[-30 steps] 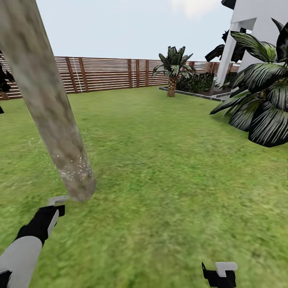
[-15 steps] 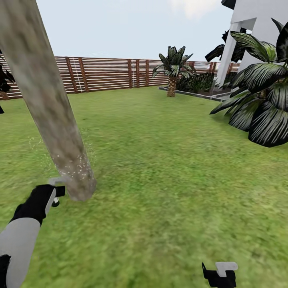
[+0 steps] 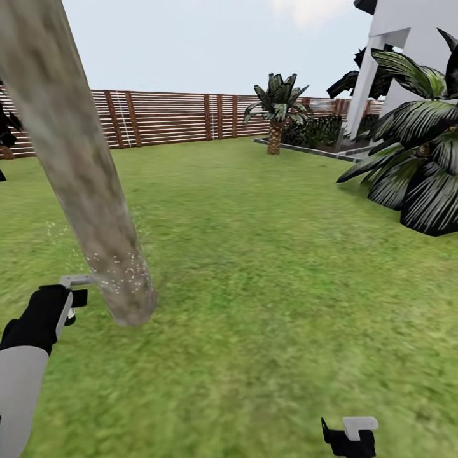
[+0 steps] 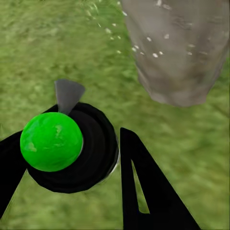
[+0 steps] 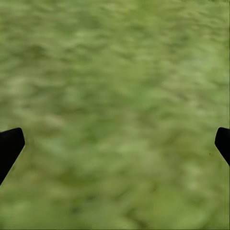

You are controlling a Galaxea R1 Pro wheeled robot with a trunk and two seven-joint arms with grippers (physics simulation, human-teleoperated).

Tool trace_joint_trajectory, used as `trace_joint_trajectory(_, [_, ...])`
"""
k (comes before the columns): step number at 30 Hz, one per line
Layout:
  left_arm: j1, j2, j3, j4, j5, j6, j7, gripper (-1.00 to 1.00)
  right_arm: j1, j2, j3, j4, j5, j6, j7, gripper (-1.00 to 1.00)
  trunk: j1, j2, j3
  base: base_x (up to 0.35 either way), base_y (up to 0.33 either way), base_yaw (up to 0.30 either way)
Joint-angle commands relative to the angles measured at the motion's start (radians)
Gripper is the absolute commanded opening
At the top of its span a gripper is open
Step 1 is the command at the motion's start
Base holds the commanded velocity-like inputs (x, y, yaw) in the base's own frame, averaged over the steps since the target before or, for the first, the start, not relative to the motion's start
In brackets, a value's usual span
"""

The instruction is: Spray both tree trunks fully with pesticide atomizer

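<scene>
The robot stands on the lawn (image 3: pixel 267 299) of the garden, close to one thick grey-tan tree trunk (image 3: pixel 83 172), and I judge it is in the middle of the spraying step on this first tree. The left gripper (image 3: pixel 63 304) is closed around the atomizer (image 4: pixel 67 148), a black bottle with a bright green cap; in the left wrist view its dark fingers (image 4: pixel 143 191) sit on both sides of the bottle, and the grey nozzle (image 4: pixel 68 96) points up the picture, past the left side of the trunk. In the head view the nozzle is just beside the trunk, near its base, and small white droplets (image 3: pixel 117 270) lie on the bark there and float a little in the air around it. Only the low part of the trunk shows these specks; higher up the bark looks plain. The right gripper (image 3: pixel 348 436) hangs low over bare grass, holding nothing, with its two finger tips (image 5: pixel 9 146) wide apart. Far behind there is a wooden fence (image 3: pixel 165 117), a small palm (image 3: pixel 275 114) and a white house (image 3: pixel 407 51). The next move, I think, calls for pulling the atomizer back away from the trunk, toward the body.
</scene>
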Motion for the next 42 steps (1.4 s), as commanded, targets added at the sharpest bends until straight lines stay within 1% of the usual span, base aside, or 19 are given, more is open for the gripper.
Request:
trace_joint_trajectory(1, [0.001,-0.001,-0.002,-0.001,-0.003,0.004,-0.001,-1.00,-0.001,0.000,-0.007,0.001,0.011,-0.004,-0.003,1.00,0.000,0.000,-0.001,0.026,0.303,0.000])
trace_joint_trajectory(5, [0.003,-0.003,-0.005,0.000,-0.003,0.004,-0.001,-1.00,-0.001,0.000,-0.007,0.001,0.011,-0.004,-0.003,1.00,0.000,0.000,-0.001,0.007,0.279,0.000])
trace_joint_trajectory(7, [0.001,-0.013,-0.012,0.000,-0.002,0.003,0.000,-1.00,-0.001,0.000,-0.007,0.001,0.011,-0.004,-0.002,1.00,0.000,0.000,-0.001,0.086,0.041,0.000])
trace_joint_trajectory(10, [-0.008,-0.044,-0.066,-0.010,0.001,0.011,-0.001,-1.00,-0.001,0.000,-0.007,0.001,0.011,-0.004,-0.002,1.00,0.000,0.000,-0.001,0.029,0.009,0.000])
trace_joint_trajectory(11, [-0.008,-0.073,-0.093,-0.014,-0.001,0.033,-0.001,-1.00,-0.001,0.001,-0.007,0.001,0.011,-0.004,-0.002,1.00,0.000,0.000,-0.001,0.005,0.002,0.000])
trace_joint_trajectory(13, [-0.001,-0.082,-0.105,-0.016,0.000,0.040,0.000,-1.00,-0.001,0.001,-0.007,0.001,0.011,-0.004,-0.002,1.00,0.000,0.000,-0.001,0.002,0.001,0.000])
trace_joint_trajectory(15, [0.003,-0.079,-0.108,-0.010,-0.001,0.036,0.000,-1.00,-0.001,0.001,-0.007,0.001,0.011,-0.004,-0.001,1.00,0.000,0.000,-0.001,0.000,0.000,0.000])
trace_joint_trajectory(20, [0.126,-0.083,-0.107,-0.003,0.000,0.022,-0.001,-1.00,-0.001,0.001,-0.007,0.001,0.011,-0.004,-0.001,1.00,0.000,0.000,-0.001,0.000,0.000,0.000])
trace_joint_trajectory(22, [0.198,-0.085,-0.106,-0.002,0.003,-0.072,-0.004,-1.00,-0.001,0.001,-0.007,0.001,0.011,-0.004,-0.002,1.00,0.000,0.000,-0.001,-0.148,0.000,0.000])
trace_joint_trajectory(24, [0.236,-0.086,-0.107,-0.001,0.002,-0.121,-0.043,-1.00,-0.001,0.001,-0.007,0.001,0.011,-0.004,-0.001,1.00,0.000,0.000,-0.001,-0.289,0.000,0.000])
trace_joint_trajectory(27, [0.280,-0.080,-0.111,0.013,-0.006,-0.210,-0.247,-1.00,-0.001,0.001,-0.007,0.001,0.010,-0.004,-0.003,1.00,0.000,0.000,-0.001,-0.331,0.000,0.000])
trace_joint_trajectory(28, [0.288,-0.079,-0.113,0.023,-0.010,-0.249,-0.286,-1.00,-0.001,0.001,-0.007,0.001,0.010,-0.004,-0.003,1.00,0.000,0.000,-0.001,-0.338,0.000,0.000])
trace_joint_trajectory(30, [0.303,-0.073,-0.131,0.058,-0.044,-0.359,-0.400,-1.00,-0.001,0.001,-0.008,-0.001,0.008,-0.004,-0.002,1.00,0.000,0.000,-0.001,-0.340,0.000,0.000])
trace_joint_trajectory(32, [0.307,-0.071,-0.156,0.102,-0.128,-0.429,-0.517,-1.00,-0.001,0.002,-0.008,-0.008,0.009,-0.003,0.000,1.00,0.000,0.000,-0.001,-0.341,0.000,0.000])
trace_joint_trajectory(35, [0.307,-0.072,-0.166,0.125,-0.273,-0.520,-0.661,-1.00,-0.001,0.003,-0.006,-0.071,0.010,-0.001,0.004,1.00,0.000,0.000,-0.001,-0.338,0.000,0.000])
trace_joint_trajectory(37, [0.306,-0.072,-0.167,0.127,-0.318,-0.542,-0.755,-1.00,-0.001,0.004,0.010,-0.149,0.011,0.000,0.035,1.00,0.000,0.000,-0.001,-0.188,0.000,0.000])
trace_joint_trajectory(38, [0.304,-0.071,-0.167,0.127,-0.328,-0.546,-0.790,-1.00,-0.004,0.004,0.044,-0.182,0.012,0.001,0.084,1.00,0.000,0.000,-0.001,-0.066,0.000,0.000])
trace_joint_trajectory(40, [0.297,-0.071,-0.179,0.127,-0.352,-0.549,-0.829,-1.00,-0.020,0.003,0.138,-0.237,0.013,0.008,0.211,1.00,0.000,0.000,-0.001,-0.026,0.000,0.000])
trace_joint_trajectory(42, [0.295,-0.072,-0.227,0.127,-0.408,-0.549,-0.865,-1.00,-0.038,0.003,0.216,-0.278,0.013,0.024,0.295,1.00,0.000,0.000,-0.001,-0.007,0.000,0.000])
